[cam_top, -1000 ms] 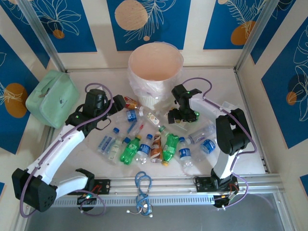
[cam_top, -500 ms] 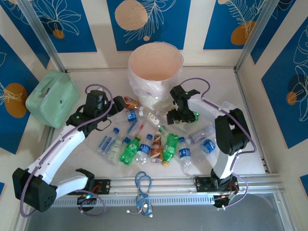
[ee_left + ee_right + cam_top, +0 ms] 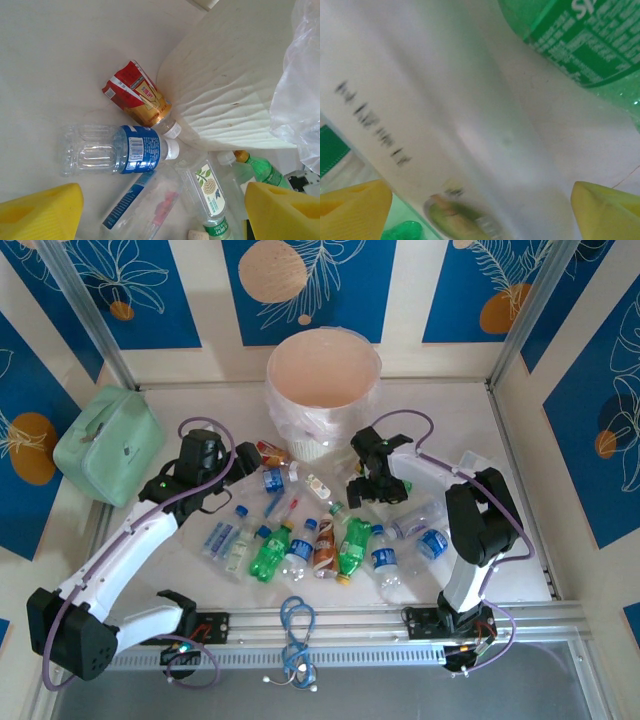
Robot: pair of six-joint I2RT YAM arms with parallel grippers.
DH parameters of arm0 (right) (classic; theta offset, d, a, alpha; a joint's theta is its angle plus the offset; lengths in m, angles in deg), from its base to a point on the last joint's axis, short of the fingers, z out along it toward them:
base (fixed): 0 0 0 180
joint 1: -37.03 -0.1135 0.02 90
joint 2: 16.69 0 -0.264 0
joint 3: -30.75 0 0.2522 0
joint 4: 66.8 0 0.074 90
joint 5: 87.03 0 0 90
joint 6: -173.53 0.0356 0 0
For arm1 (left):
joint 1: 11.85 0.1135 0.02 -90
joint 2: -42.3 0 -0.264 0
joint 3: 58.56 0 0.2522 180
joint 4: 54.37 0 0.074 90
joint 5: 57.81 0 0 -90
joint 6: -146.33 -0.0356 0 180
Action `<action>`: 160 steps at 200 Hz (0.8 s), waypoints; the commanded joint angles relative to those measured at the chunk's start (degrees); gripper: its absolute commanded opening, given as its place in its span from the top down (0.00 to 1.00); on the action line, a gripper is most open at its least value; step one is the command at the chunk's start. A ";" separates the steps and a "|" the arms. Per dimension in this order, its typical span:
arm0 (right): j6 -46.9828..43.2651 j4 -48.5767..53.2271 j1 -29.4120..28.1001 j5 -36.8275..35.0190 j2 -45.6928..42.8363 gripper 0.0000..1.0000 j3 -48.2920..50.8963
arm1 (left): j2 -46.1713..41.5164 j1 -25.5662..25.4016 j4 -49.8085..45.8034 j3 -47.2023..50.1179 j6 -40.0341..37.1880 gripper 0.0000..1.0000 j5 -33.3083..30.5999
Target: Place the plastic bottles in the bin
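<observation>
Beside the bin (image 3: 235,100), red-labelled bottle (image 3: 137,95), blue barcode-labelled bottle (image 3: 120,150), left gripper (image 3: 162,212) wide, right gripper (image 3: 480,207) wide.

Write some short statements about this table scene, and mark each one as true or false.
1. The large round cream-pink bin stands upright. True.
2. The mint-green soft case lies to the right of the bin. False: it lies to its left.
3. The red-labelled plastic bottle lies on its side beside the bin's base. True.
4. The left hand holds the clear plastic bottle with the blue label. False: its yellow fingers are spread open, and that bottle lies on the white table.
</observation>
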 commanded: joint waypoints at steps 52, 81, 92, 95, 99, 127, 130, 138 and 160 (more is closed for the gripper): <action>-0.61 -0.30 1.06 -0.26 2.65 0.15 -0.89 | -0.97 -0.34 0.63 0.79 0.89 0.16 0.87; -0.96 -0.41 1.16 -0.52 2.92 0.22 -1.17 | -1.02 -0.34 0.80 0.84 1.12 0.17 1.00; -1.14 -0.22 1.07 -0.69 2.77 0.30 -1.26 | -1.01 -0.34 0.91 1.02 1.12 0.16 1.11; -1.23 -0.23 1.07 -0.79 2.75 0.33 -1.26 | -0.97 -0.34 0.93 1.02 1.14 0.17 1.13; -1.24 -0.10 1.02 -0.87 2.62 0.36 -1.26 | -0.93 -0.34 0.91 1.03 1.18 0.17 1.13; -1.57 0.25 0.26 -1.53 1.31 0.41 -1.17 | -1.04 -0.34 1.00 1.02 1.22 0.17 1.04; -1.51 0.28 0.13 -1.73 1.07 0.41 -1.17 | -1.02 -0.34 1.02 1.02 1.16 0.17 1.03; -1.55 0.51 -0.18 -1.89 0.56 0.42 -1.17 | -1.01 -0.34 1.04 1.02 1.18 0.17 1.04; -1.58 1.12 -0.68 -2.31 -1.27 0.44 -1.34 | -1.36 -0.34 1.02 1.02 1.25 0.17 1.04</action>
